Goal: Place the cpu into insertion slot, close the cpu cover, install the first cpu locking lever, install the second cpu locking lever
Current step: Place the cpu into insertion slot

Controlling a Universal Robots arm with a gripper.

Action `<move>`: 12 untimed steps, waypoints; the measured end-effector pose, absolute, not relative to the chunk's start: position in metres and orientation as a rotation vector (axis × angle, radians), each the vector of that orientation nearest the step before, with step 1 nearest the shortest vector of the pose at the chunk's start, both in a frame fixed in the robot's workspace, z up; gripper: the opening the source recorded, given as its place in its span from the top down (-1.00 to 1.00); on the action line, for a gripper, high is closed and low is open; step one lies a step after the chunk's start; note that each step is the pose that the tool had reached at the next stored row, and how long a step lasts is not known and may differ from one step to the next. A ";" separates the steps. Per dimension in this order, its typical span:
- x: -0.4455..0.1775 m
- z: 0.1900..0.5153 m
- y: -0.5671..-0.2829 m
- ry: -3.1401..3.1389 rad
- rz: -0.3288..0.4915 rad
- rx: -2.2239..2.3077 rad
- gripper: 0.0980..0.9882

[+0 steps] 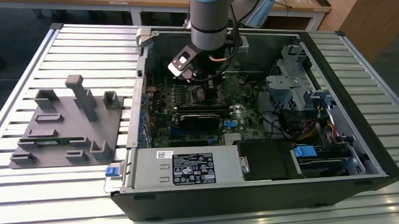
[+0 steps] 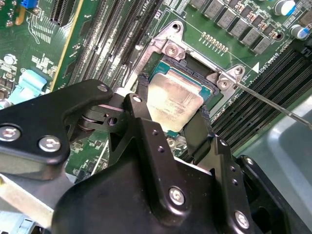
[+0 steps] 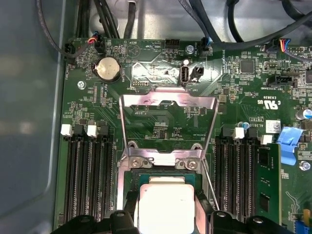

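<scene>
Fingers (image 2: 140,105) of the black gripper (image 2: 171,106) clamp the square, silvery-beige cpu (image 2: 178,95) over the dark-framed insertion slot (image 2: 184,59); the thin metal cpu cover (image 3: 195,100) stands open.

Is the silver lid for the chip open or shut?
Open. In the first wrist view the cpu cover is swung back, green board showing through its cut-out, and the cpu lies uncovered.
</scene>
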State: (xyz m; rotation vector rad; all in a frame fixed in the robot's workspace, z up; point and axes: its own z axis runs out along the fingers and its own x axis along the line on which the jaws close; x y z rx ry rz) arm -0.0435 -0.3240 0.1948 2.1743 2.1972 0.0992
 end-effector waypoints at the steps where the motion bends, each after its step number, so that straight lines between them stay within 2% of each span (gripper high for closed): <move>1: -0.043 0.194 -0.324 2.197 0.099 2.175 0.00; 12: -0.043 0.192 -0.323 2.198 0.100 2.175 0.00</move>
